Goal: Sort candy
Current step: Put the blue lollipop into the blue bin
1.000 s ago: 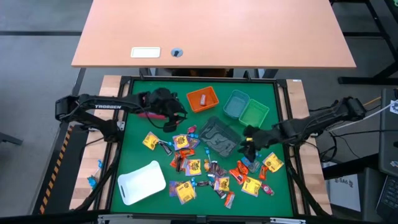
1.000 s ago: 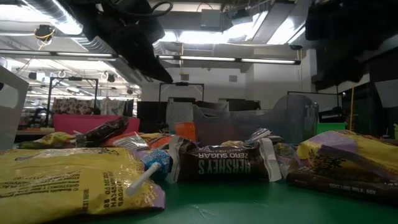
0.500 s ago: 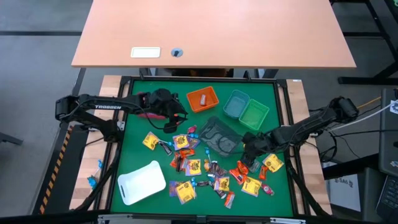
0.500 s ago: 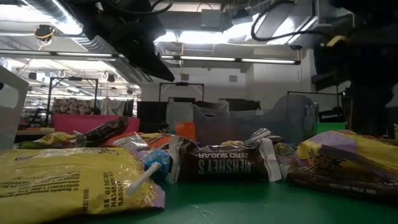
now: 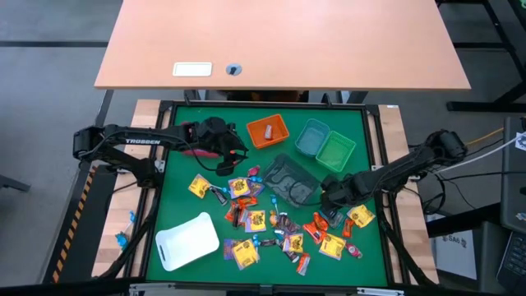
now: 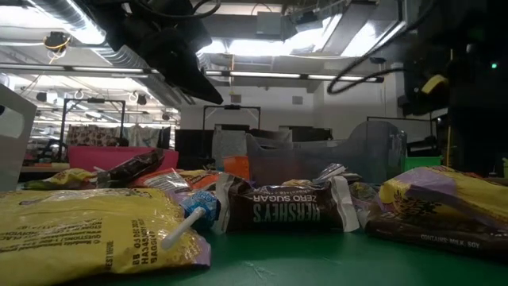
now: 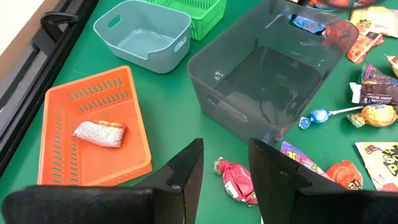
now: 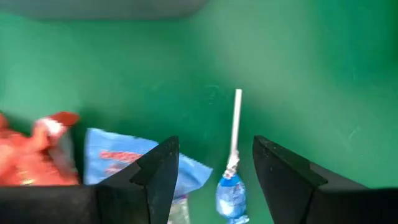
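Note:
Several candy packets lie scattered on the green mat, yellow, orange-red, purple, blue and brown. My right gripper hangs open over the mat's near right part, pointing down. Its fingers stand on either side of a blue lollipop with a white stick and touch nothing. A blue packet and an orange-red packet lie beside it. My left gripper waits open above the mat at the far left, over a red wrapped sweet. One silver-wrapped sweet lies in the orange bin.
At the mat's far side stand the orange bin, a teal bin and a green bin. A grey bin stands in the middle and a white tray lies at the near left. A wooden table stands beyond the mat.
My right gripper has come down toward the candy at the mat's near right and has tipped over until it points down. Its fingers keep the same gap.

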Tool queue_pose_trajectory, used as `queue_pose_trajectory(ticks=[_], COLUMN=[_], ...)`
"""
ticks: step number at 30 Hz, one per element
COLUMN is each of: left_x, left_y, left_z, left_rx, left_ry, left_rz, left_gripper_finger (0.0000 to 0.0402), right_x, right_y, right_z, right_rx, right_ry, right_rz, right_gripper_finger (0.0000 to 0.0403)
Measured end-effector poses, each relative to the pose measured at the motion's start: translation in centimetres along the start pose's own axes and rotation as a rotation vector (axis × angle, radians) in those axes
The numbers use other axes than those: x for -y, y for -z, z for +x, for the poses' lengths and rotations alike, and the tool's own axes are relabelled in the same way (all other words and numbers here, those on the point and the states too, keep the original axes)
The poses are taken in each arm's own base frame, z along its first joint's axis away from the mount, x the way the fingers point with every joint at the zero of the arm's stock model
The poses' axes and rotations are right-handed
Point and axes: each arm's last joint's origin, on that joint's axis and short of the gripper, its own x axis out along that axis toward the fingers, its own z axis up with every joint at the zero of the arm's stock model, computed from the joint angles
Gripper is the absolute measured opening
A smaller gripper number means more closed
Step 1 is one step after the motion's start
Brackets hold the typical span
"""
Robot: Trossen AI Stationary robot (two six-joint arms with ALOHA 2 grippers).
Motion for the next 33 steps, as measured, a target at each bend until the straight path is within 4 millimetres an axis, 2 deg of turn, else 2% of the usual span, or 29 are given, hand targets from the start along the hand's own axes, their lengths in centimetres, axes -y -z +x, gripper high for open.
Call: queue_pose_trajectory(ticks=[5, 8, 17, 19, 24, 29, 33], left_x=[0.0, 0.0, 0.0, 0.0, 0.0, -0.1, -0.2], left_y=[0.0, 0.0, 0.0, 0.0, 0.0, 0.0, 0.0], left_z=[0.0, 0.0, 0.0, 0.0, 0.0, 0.0, 0.0], left_rx=[0.0, 0.0, 0.0, 0.0, 0.0, -0.007, -0.014], left_ry=[0.0, 0.0, 0.0, 0.0, 0.0, -0.029, -0.069], left_rz=[0.001, 0.0, 0.0, 0.0, 0.0, 0.0, 0.0], left_gripper_finger=[0.0116, 0.0116, 0.0116, 0.0116, 0.0116, 0.0116, 0.0116], right_x=[-0.3, -0.4, -0.6, -0.5, -0.6, -0.9, -0.8], right_y=[0.0, 0.1, 0.1, 0.1, 0.0, -0.4, -0.6], right_z=[1.5, 2.0, 2.0, 2.0, 1.3, -0.1, -1.3], right_rx=[-0.037, -0.07, -0.083, -0.083, -0.07, -0.058, -0.088], right_ry=[0.064, 0.073, 0.056, 0.058, 0.035, 0.015, 0.088], right_rz=[-0.008, -0.01, -0.009, -0.009, -0.012, -0.045, -0.066], right_gripper_finger=[0.0202, 0.018, 0.0028, 0.0009, 0.0021, 0.0005, 0.0009])
